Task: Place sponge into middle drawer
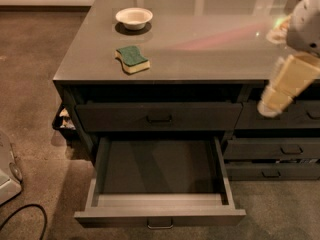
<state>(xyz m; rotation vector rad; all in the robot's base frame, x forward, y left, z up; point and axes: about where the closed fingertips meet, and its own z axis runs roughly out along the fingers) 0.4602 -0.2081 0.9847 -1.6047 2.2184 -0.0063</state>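
The sponge (132, 59) lies on the bench (210, 49), well left of the end effector (273, 103), its long axis slanting toward it. I cannot tell whether the end effector is clenched.

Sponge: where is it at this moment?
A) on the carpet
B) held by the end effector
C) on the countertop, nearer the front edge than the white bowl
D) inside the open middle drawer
C: the sponge lies on the countertop, in front of the white bowl, not in the open middle drawer below. The end effector is off at the right edge, apart from it.
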